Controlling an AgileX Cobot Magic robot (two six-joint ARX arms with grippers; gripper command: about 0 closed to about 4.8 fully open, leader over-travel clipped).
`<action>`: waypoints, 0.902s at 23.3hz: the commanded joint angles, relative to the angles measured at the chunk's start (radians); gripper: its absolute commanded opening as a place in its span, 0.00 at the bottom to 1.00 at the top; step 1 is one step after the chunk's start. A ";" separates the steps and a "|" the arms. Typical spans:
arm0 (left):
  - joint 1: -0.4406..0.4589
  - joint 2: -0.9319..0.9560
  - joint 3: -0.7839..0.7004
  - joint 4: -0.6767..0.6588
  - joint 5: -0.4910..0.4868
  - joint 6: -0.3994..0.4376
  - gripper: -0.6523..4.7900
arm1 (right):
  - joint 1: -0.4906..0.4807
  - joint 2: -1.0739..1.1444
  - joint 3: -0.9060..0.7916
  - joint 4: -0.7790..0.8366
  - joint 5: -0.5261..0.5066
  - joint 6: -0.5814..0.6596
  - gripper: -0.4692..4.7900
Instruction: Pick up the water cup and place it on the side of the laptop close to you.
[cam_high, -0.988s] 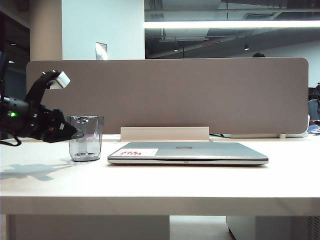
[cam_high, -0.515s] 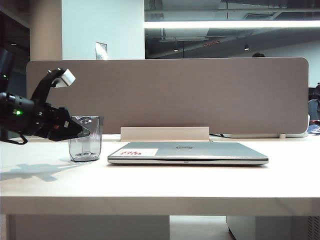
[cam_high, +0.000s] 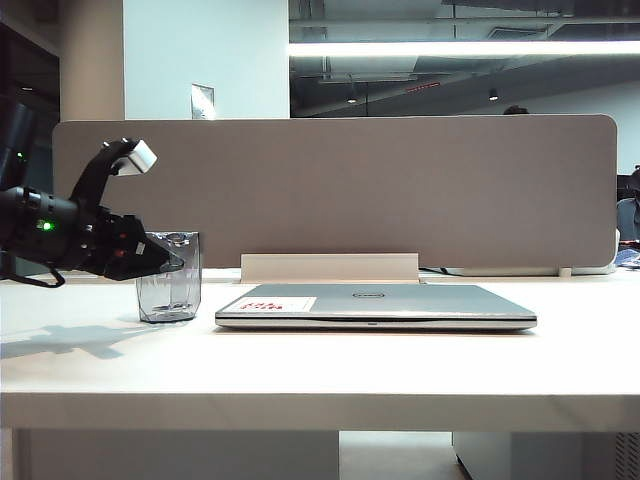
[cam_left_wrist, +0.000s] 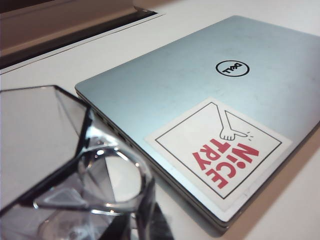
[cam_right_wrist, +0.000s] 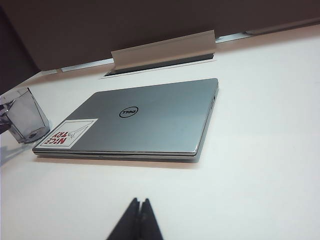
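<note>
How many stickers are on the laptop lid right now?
1. A white-and-red sticker sits at one corner of the closed laptop lid, the corner nearest the water cup. The underside is hidden, so others cannot be ruled out.

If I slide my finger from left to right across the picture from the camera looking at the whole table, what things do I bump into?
left gripper → water cup → laptop with its sticker at the near-left corner. The right gripper is not in that picture.

Water cup (cam_high: 169, 290) stands on surface (cam_high: 320, 365), just left of closed laptop (cam_high: 375, 306). White stand (cam_high: 330, 267) behind laptop. Left hand (cam_high: 170, 262) at cup's rim.
</note>
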 joint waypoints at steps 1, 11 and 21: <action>-0.001 -0.002 0.004 0.008 0.005 0.007 0.13 | 0.000 0.000 -0.003 0.010 -0.002 -0.003 0.08; -0.002 -0.002 0.004 0.011 0.005 -0.003 0.11 | 0.000 0.000 -0.003 0.010 -0.002 -0.003 0.08; -0.068 -0.063 0.004 0.050 -0.067 -0.162 0.11 | 0.000 -0.001 -0.003 0.013 -0.002 -0.003 0.08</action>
